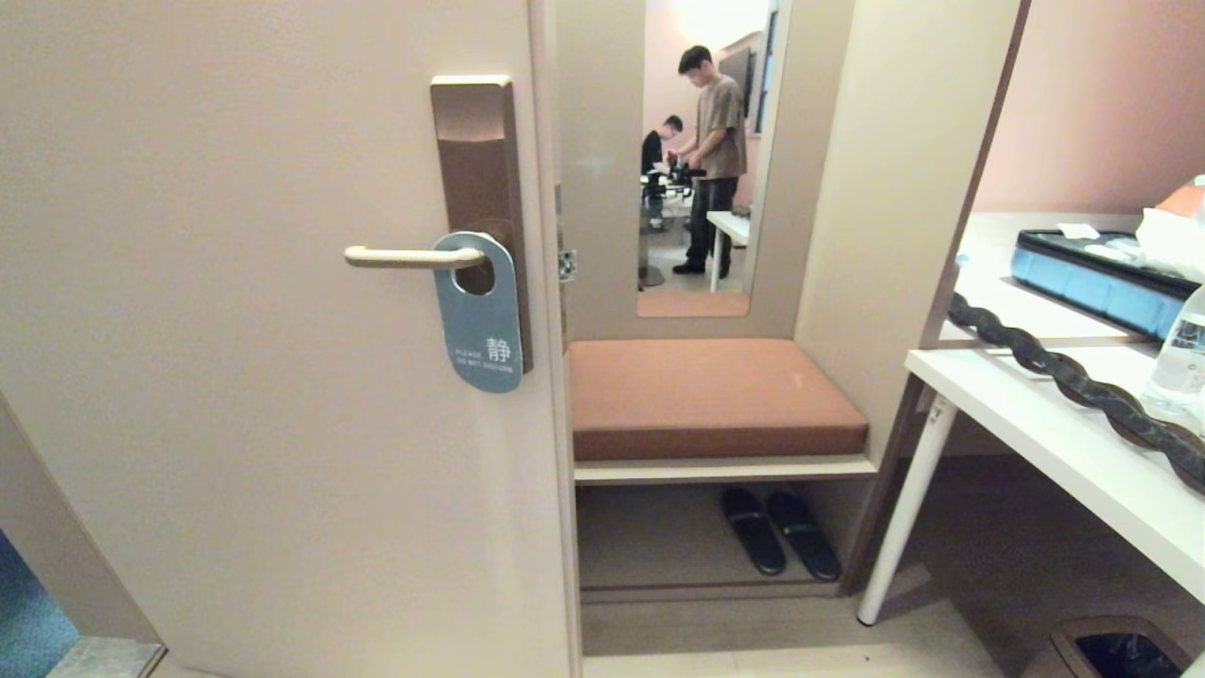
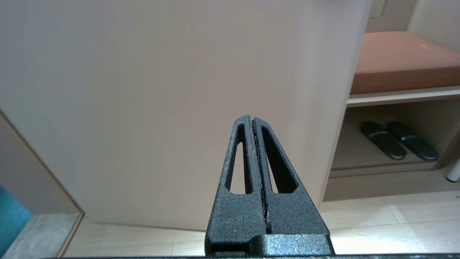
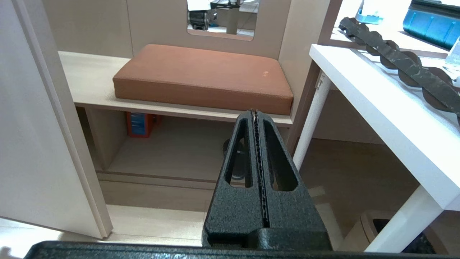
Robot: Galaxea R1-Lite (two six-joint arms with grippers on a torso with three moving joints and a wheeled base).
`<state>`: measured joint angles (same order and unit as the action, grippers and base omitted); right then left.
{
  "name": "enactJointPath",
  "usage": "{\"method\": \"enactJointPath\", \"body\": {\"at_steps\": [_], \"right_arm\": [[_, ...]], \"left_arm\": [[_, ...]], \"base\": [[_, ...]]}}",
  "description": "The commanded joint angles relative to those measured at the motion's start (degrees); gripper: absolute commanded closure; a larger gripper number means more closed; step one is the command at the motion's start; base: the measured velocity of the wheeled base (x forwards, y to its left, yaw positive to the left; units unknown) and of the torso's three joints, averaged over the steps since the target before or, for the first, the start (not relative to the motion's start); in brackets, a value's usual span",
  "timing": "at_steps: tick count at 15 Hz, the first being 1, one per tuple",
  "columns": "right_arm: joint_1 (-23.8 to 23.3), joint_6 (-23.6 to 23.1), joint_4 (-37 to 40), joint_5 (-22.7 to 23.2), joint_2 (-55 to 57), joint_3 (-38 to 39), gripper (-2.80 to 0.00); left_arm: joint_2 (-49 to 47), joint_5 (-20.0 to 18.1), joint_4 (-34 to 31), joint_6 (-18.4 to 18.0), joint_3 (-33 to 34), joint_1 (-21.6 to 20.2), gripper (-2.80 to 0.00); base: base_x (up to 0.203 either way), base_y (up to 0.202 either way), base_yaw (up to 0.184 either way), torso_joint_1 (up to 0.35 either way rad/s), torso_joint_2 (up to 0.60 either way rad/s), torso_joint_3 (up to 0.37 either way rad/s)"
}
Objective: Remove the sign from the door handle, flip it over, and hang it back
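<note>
**Sign on the lever, slate-blue face outward, both hands closed and clear**

Sign [image 1: 480,314] hangs by its oval hole on the door handle [image 1: 411,256], close to the lock plate [image 1: 481,179] and lying flat over the plate's lower part. It is a flat card with rounded ends; the face showing is slate blue with a white Chinese character and small text near the bottom edge. The left hand [image 2: 252,119] points at bare door panel below the handle, fingers pressed together and empty; the right hand [image 3: 255,112] is likewise closed and empty, off to the side of the door, facing the cushioned shelf [image 3: 201,75]. Likely risks: a thin card flush against the plate offers little edge, so fingers may slip or scrape the plate; pulling outward instead of along the lever would snag the hole on the curved end; a push may swing the door.
</note>
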<state>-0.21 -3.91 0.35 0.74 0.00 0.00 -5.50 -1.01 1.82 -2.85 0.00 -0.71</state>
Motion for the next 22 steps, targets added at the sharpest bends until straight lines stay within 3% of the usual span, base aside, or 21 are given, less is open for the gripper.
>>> {"method": "enactJointPath", "body": {"at_steps": [1, 22], "right_arm": [[0.03, -0.04, 0.0, 0.05, 0.0, 0.0, 0.0], [0.03, -0.04, 0.0, 0.05, 0.0, 0.0, 0.0]], "left_arm": [[5.5, 0.05, -1.73, 0.13, 0.0, 0.35, 0.0], [5.5, 0.66, -1.77, 3.56, 0.0, 0.35, 0.0]], "base": [[0.0, 0.0, 0.0, 0.0, 0.0, 0.0], [0.0, 0.0, 0.0, 0.0, 0.0, 0.0]]}}
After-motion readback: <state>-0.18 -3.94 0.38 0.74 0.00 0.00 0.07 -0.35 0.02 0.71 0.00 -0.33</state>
